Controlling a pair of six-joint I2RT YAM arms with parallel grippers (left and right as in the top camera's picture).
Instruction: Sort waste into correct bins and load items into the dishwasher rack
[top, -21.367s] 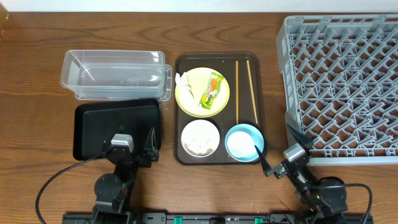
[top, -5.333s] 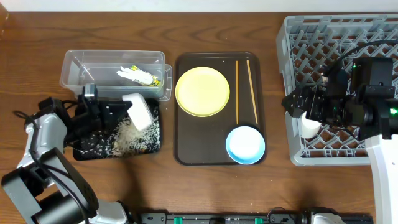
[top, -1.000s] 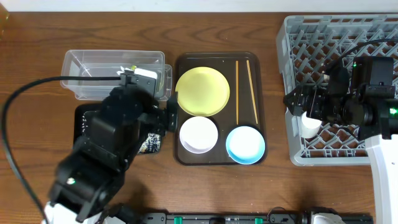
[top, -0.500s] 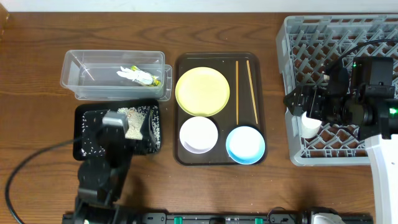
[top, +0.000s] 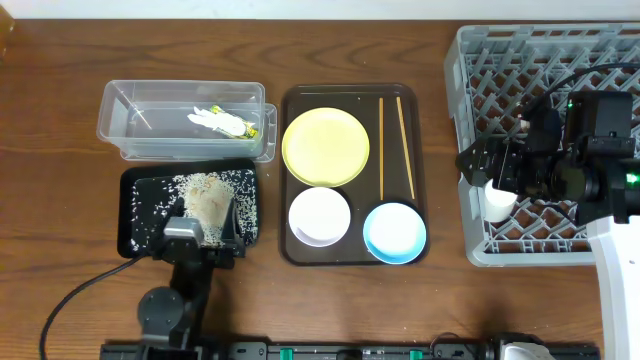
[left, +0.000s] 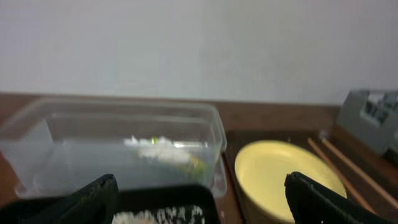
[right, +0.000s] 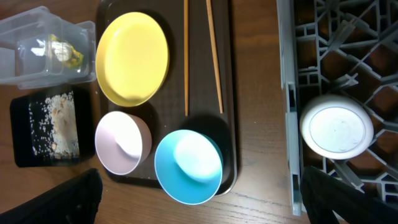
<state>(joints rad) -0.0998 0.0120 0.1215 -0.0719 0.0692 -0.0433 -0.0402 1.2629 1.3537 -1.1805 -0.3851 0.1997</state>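
I judge loading underway: cup (right: 337, 130) racked right of the serving tray (top: 363, 195); left end effector (left: 199, 199) and right end effector (right: 205, 202) both apart; next, grasp that tray's white bowl (top: 319, 216).

The overhead view looks straight down from high up and takes in the whole surface (top: 60, 100), from tub (top: 185, 120) to rack (top: 560, 60). The left wrist view sits low and close, facing level toward the wall (left: 199, 43) across the tub and plate (left: 286, 180). The right wrist view looks steeply down from above the rack's left edge. All three share tub and plate.
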